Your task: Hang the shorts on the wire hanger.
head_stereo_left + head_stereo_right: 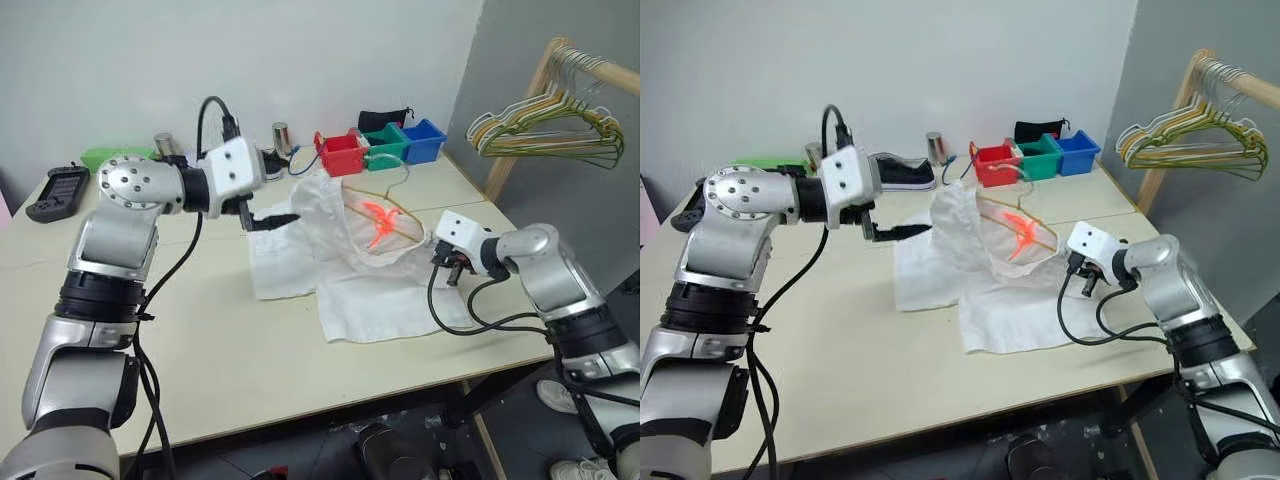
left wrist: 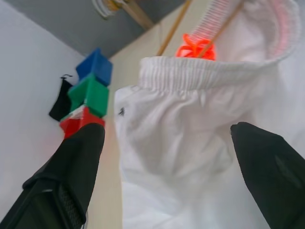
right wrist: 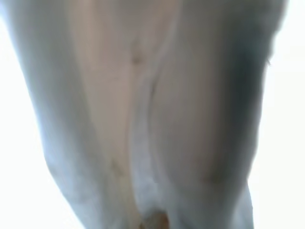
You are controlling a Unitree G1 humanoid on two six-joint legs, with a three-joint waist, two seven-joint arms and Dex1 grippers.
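Shorts (image 1: 345,265): white, on table (image 1: 220,340), waistband end propped up w/ wire hanger (image 1: 385,205) threaded inside, legs spread flat toward the near edge; long axis runs waistband-to-hems, opening faces up and to robot's right. L gripper (image 1: 272,219): jaws wide open, empty, just off the raised cloth, prob. just let go. R gripper (image 1: 440,258): jaws closed, pinching waistband at its tips, likely to keep the opening stretched over the wire.

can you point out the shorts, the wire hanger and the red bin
shorts (image 1: 350,290): left eye view, on the flat white cloth lying on the table.
wire hanger (image 1: 368,186): left eye view, on the thin yellow wire arching above the waistband.
red bin (image 1: 343,155): left eye view, on its front wall.
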